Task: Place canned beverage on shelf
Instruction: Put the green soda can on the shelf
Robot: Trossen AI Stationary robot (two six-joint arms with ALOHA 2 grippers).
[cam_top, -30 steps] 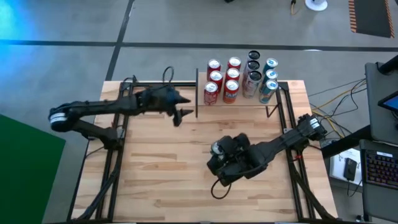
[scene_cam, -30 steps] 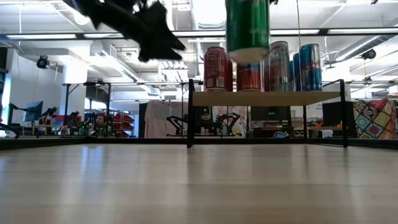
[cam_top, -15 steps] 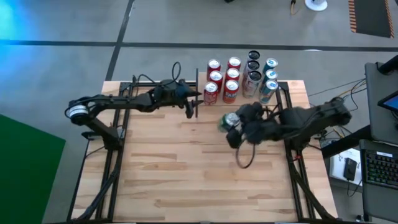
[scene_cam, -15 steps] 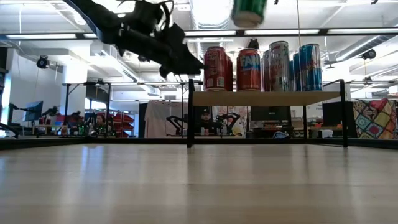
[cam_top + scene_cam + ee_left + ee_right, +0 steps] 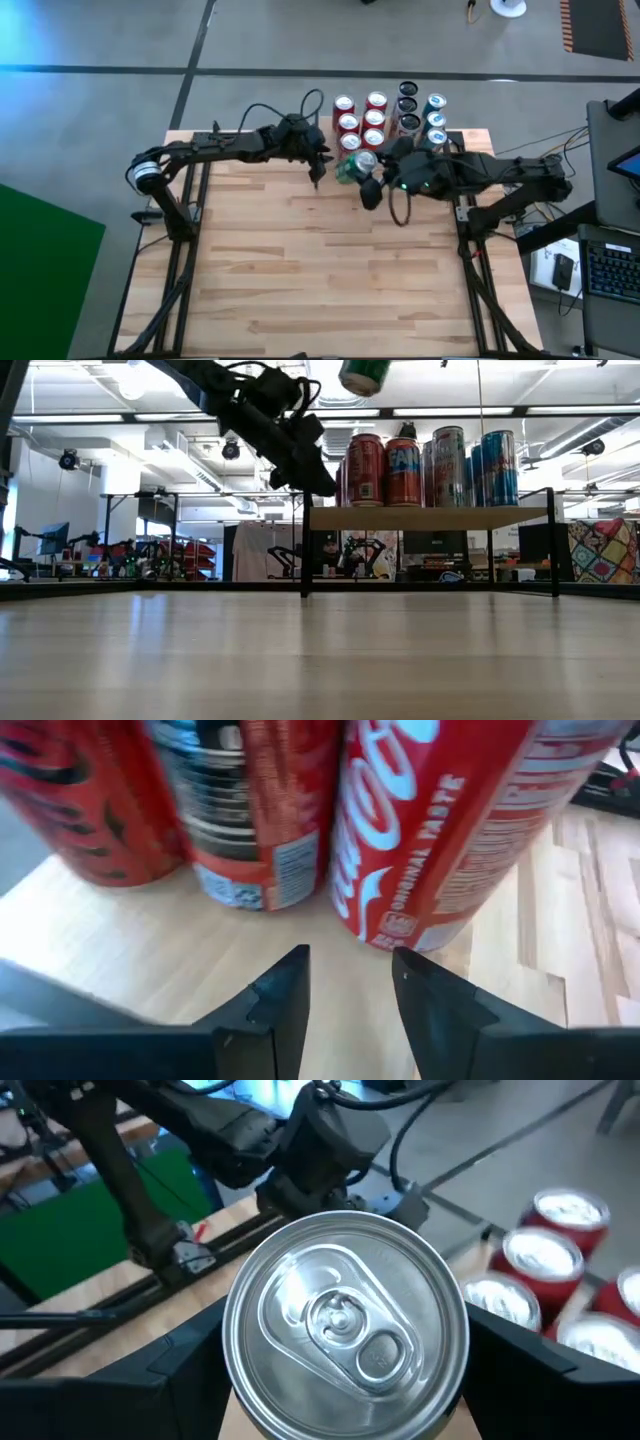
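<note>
A butcher-block table [image 5: 320, 270] is seen from above, with a small light-wood shelf [image 5: 400, 160] raised on thin black uprights along its far edge, toward the far right corner. On the shelf, cans are packed in rows: red cans [image 5: 345, 122] on the left part, and darker and blue-and-white cans [image 5: 434, 112] on the right part.

The green canned beverage [image 5: 352, 168] is held by the right gripper [image 5: 365, 175] in the air, just beside the shelf's front-left corner, and is tilted rather than upright. In the right wrist view, the silver can top [image 5: 345, 1325] with its pull tab is seen between the two dark fingers [image 5: 190, 1365], which are closed against the can's sides. In the low view, only the can's lower end [image 5: 364, 374] shows at the top edge, above the level of the shelved cans.

The left gripper [image 5: 317, 170] is stretched from the table's left side to the shelf's left end, close to the red cans. In the left wrist view, its two dark fingers [image 5: 275, 1005] are seen apart with a narrow gap between them and nothing held; the shelf board [image 5: 150, 960] and a red cola can [image 5: 440, 830] lie just ahead of the tips. In the low view, this gripper [image 5: 318, 485] hangs beside the shelf's left upright [image 5: 305, 545].
</note>
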